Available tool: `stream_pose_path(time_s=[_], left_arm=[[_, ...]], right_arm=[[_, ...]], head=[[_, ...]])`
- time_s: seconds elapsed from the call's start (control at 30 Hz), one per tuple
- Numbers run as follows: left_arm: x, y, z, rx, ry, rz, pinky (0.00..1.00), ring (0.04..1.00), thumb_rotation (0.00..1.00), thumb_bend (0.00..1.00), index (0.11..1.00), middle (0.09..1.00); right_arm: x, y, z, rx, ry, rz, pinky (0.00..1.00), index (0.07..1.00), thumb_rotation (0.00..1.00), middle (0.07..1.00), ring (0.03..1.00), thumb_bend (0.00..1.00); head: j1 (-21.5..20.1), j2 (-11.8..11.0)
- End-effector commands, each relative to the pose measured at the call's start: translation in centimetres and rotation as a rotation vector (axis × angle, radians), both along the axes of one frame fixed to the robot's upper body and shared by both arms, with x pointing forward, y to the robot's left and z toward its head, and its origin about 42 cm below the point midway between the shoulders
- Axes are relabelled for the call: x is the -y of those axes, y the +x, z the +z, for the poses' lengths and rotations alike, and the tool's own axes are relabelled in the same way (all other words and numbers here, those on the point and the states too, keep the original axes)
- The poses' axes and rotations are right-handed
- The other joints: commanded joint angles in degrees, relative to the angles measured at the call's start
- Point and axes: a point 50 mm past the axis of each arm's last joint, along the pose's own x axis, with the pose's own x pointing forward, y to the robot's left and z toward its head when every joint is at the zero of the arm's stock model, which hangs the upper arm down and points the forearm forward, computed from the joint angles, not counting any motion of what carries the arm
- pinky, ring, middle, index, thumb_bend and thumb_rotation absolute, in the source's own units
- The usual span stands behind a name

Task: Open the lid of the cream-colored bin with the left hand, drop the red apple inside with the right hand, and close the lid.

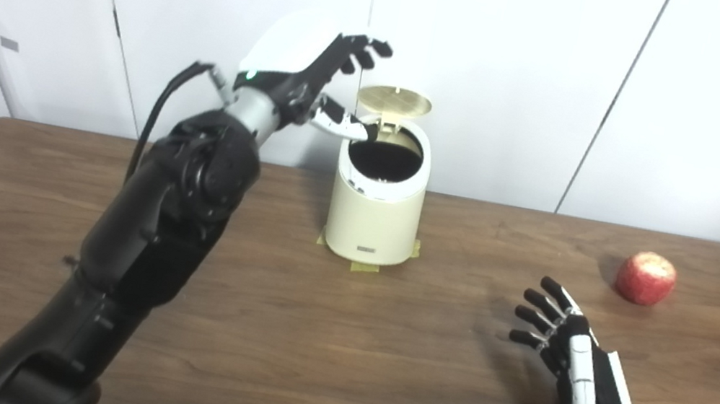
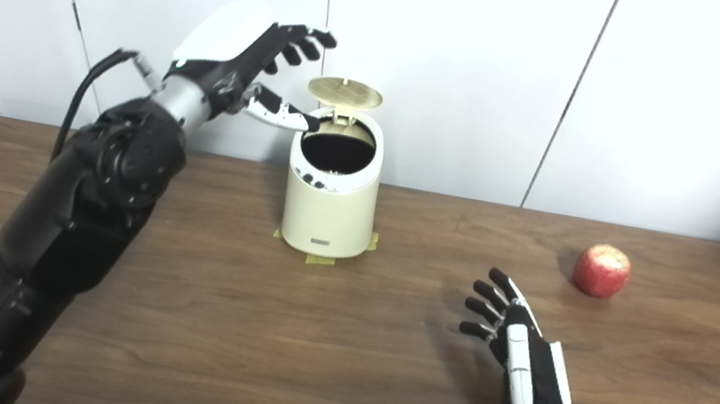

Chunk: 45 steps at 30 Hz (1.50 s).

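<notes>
Lying right of right hand (image 1: 583,375) | apple (image 1: 645,277) apart | both hands' fingers released

Dark wood-grain table (image 1: 336,344) before white wall panels (image 1: 499,72) with thin dark seams.

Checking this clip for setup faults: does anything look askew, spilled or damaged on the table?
Nothing stands out. The cream bin stands upright on tape tabs, lid raised, opening dark. The red apple sits whole on the table, apart from the open right hand. The left hand hovers by the rim.
</notes>
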Motion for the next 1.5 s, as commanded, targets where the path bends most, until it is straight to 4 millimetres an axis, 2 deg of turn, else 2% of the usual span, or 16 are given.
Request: stream_pose_path(time_s=[0.0, 0.13, 0.23, 0.37, 0.4, 0.53, 0.57, 0.6, 0.77, 0.83, 0.93, 1.0, 1.1, 1.3, 1.37, 1.47], left_arm=[[-0.8, -0.5, 2.7, 0.109, -0.018, -0.001, 0.67, 0.772, 0.05, 0.64, 0.809, 0.771], [-1.8, -1.1, 1.7, 0.059, -0.109, 0.013, 0.61, 0.742, 0.06, 0.62, 0.81, 0.776], [-2.8, -1.6, 0.5, -0.006, -0.299, -0.005, 0.58, 0.724, 0.05, 0.56, 0.799, 0.777], [-4.5, -3.2, -1.8, -0.081, -0.516, -0.023, 0.62, 0.733, 0.12, 0.49, 0.814, 0.793], [-5.1, -3.8, -2.3, -0.098, -0.561, -0.021, 0.69, 0.761, 0.17, 0.47, 0.824, 0.803], [-7.3, -5.6, -4.1, -0.135, -0.682, -0.035, 0.75, 0.803, 0.29, 0.4, 0.875, 0.855], [-7.9, -6.0, -4.7, -0.154, -0.716, -0.034, 0.77, 0.815, 0.33, 0.39, 0.884, 0.866], [-8.5, -6.5, -5.3, -0.174, -0.756, -0.03, 0.82, 0.852, 0.46, 0.4, 0.907, 0.897], [-10.3, -8.3, -8.2, -0.257, -0.893, -0.012, 0.84, 0.888, 0.62, 0.51, 0.933, 0.93], [-10.8, -9.0, -9.2, -0.28, -0.913, 0.006, 0.85, 0.891, 0.64, 0.53, 0.93, 0.931], [-11.3, -10.3, -11.1, -0.312, -0.944, 0.029, 0.86, 0.884, 0.67, 0.51, 0.915, 0.919], [-11.4, -11.0, -12.1, -0.333, -0.959, 0.032, 0.88, 0.898, 0.68, 0.48, 0.923, 0.926], [-11.5, -11.7, -13.2, -0.348, -0.991, 0.038, 0.92, 0.907, 0.69, 0.48, 0.932, 0.937], [-12.5, -12.2, -14.1, -0.361, -1.028, 0.047, 0.96, 0.943, 0.71, 0.44, 0.959, 0.96], [-12.7, -12.2, -14.2, -0.363, -1.022, 0.046, 0.96, 0.948, 0.72, 0.45, 0.969, 0.964], [-12.9, -12.4, -14.4, -0.367, -1.024, 0.057, 0.95, 0.941, 0.72, 0.42, 0.964, 0.958]], right_arm=[[0.0, -2.0, -2.9, -0.104, 0.019, -0.017, 0.66, 0.875, 0.97, 0.831, 0.791, 0.51], [-0.1, -1.9, -2.9, -0.108, 0.035, -0.025, 0.66, 0.871, 0.96, 0.829, 0.791, 0.5], [0.0, -2.0, -2.8, -0.094, 0.024, -0.021, 0.66, 0.872, 0.94, 0.828, 0.789, 0.51], [-0.1, -2.0, -2.0, -0.072, 0.023, -0.026, 0.65, 0.875, 0.83, 0.832, 0.785, 0.54], [-0.1, -2.0, -1.6, -0.063, 0.022, -0.03, 0.65, 0.884, 0.71, 0.835, 0.781, 0.55], [0.0, -1.7, -0.4, -0.021, -0.013, -0.035, 0.64, 0.86, 0.29, 0.816, 0.767, 0.67], [0.1, -1.5, 0.1, -0.009, -0.023, -0.039, 0.64, 0.859, 0.26, 0.814, 0.767, 0.69], [0.3, -1.4, 0.6, 0.003, -0.031, -0.047, 0.66, 0.857, 0.2, 0.816, 0.773, 0.72], [1.6, -0.6, 2.7, 0.048, -0.063, -0.099, 0.72, 0.837, 0.08, 0.828, 0.781, 0.73], [2.6, -0.2, 3.4, 0.068, -0.086, -0.101, 0.73, 0.837, 0.06, 0.834, 0.785, 0.74], [4.7, 0.4, 4.6, 0.096, -0.164, -0.117, 0.74, 0.836, 0.04, 0.841, 0.789, 0.76], [6.1, 0.8, 5.5, 0.129, -0.228, -0.117, 0.71, 0.844, 0.06, 0.844, 0.792, 0.78], [7.1, 1.4, 8.2, 0.166, -0.395, -0.145, 0.65, 0.822, 0.11, 0.812, 0.75, 0.81], [8.7, 2.7, 11.9, 0.178, -0.739, -0.166, 0.63, 0.821, 0.09, 0.821, 0.757, 0.87], [9.3, 3.3, 13.1, 0.169, -0.849, -0.172, 0.69, 0.822, 0.1, 0.828, 0.781, 0.89], [10.1, 4.4, 14.9, 0.155, -0.957, -0.173, 0.7, 0.816, 0.08, 0.843, 0.808, 0.9]], head=[[-0.04, 0.01], [-0.35, 0.13], [-0.53, 0.2], [-0.78, 0.49], [-0.8, 0.56], [-0.89, 0.62], [-1.06, 0.7], [-1.26, 0.83], [-3.13, 1.11], [-4.21, 1.33], [-5.73, 1.51], [-7.07, 1.73], [-9.59, 2.09], [-13.43, 2.53], [-13.94, 2.66], [-15.13, 2.96]])
